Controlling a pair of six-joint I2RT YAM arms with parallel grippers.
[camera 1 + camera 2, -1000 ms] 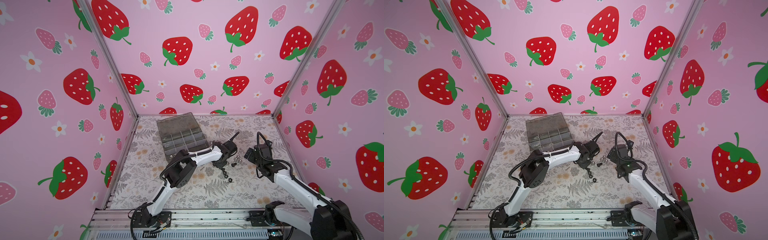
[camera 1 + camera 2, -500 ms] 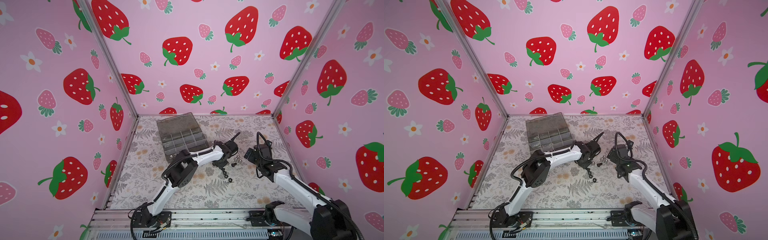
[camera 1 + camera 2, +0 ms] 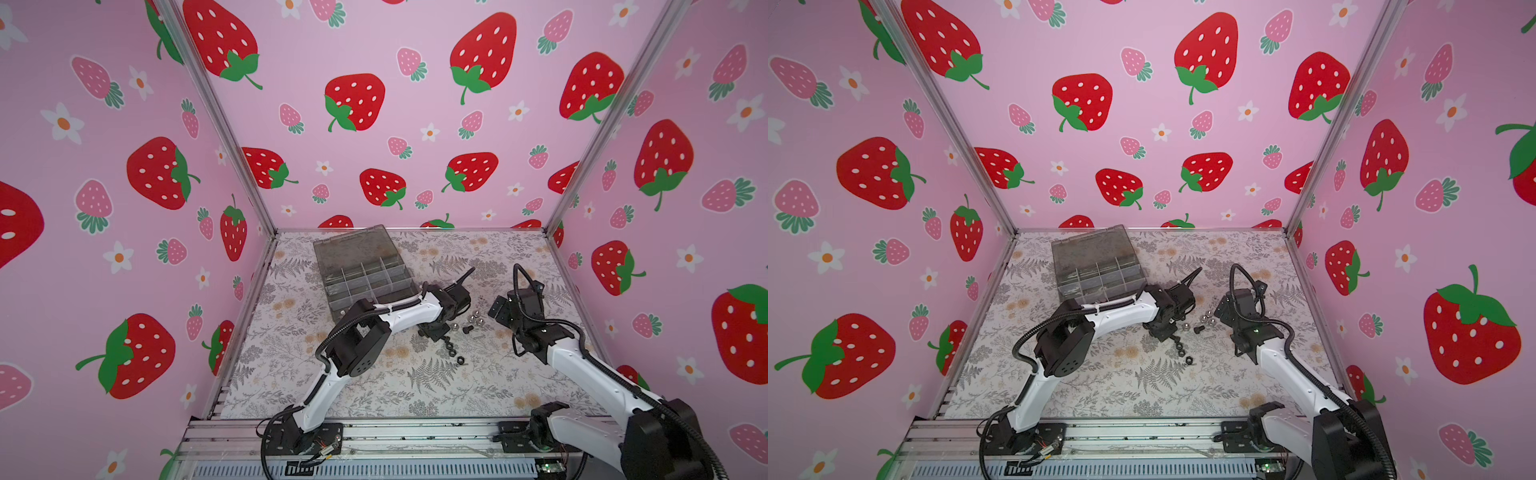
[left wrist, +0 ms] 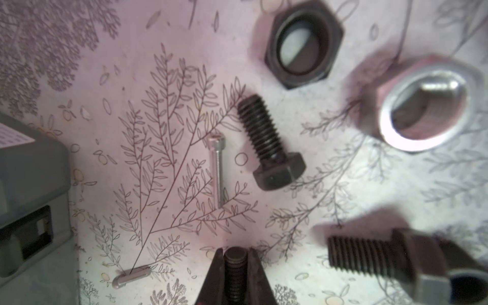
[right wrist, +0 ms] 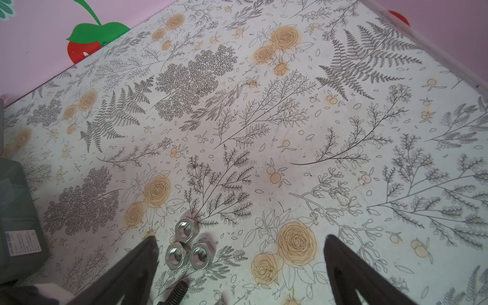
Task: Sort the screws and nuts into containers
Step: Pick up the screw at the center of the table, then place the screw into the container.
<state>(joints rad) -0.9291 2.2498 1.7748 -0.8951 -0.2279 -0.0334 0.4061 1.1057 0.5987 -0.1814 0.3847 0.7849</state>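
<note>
A black bolt is being gripped by its threaded shaft in the closed left hand, at the middle of the desk, right of the organiser box. The right hand is being held open. With so narrow a hold on threads, a twist and a drop are probably being risked.

Item: the walls, pink, printed with big red strawberries with white seeds and green leaves, smaller pink strawberries, and white flowers with orange centres.
The table cover: off-white, with grey line-drawn ferns and twigs and pale orange roses.
The box: smoky grey, see-through, with a white label.
The arms: white shells, black joints and cables.
The bolts: black.
The thin screws: silver.
The nuts come as black nuts and silver nuts.
The front rail: silver-grey.
</note>
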